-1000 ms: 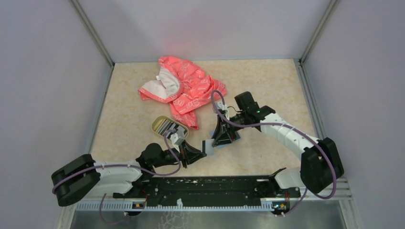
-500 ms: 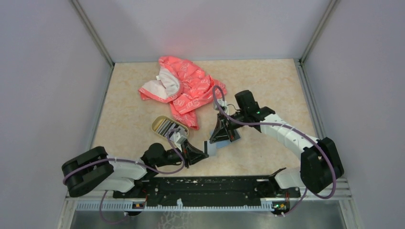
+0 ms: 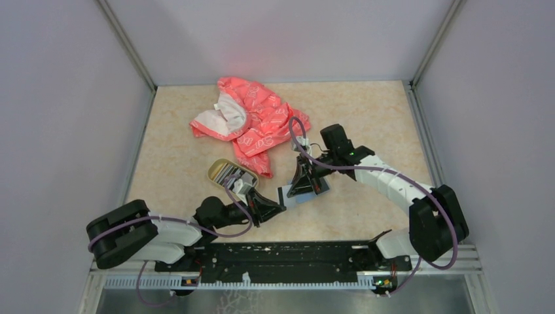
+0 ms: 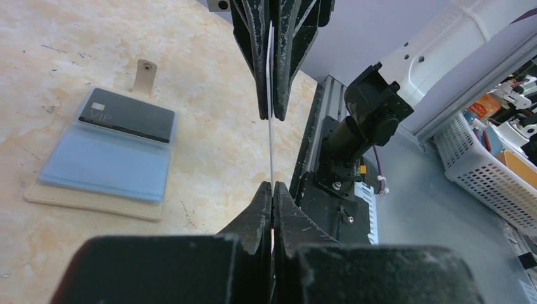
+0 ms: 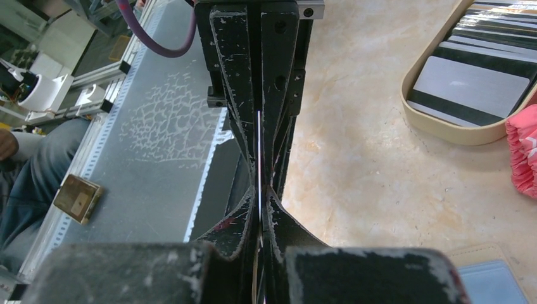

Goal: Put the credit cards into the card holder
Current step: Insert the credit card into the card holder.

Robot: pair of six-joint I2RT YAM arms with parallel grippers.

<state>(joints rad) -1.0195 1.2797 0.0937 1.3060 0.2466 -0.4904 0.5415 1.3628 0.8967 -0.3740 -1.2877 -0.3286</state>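
Mid-table, the right hand (image 4: 271, 111) has clenched on the card (image 4: 270, 152) the left hand (image 4: 272, 193) grips.

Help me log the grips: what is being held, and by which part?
One credit card, seen edge-on: the left gripper pinches one end, the right gripper the opposite end.

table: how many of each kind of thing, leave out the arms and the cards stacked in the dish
cloth: 1
dish: 1
card holder: 1
cards outside the dish: 2, the dark card in the holder and the held card pinched between left tool and right tool
total: 5
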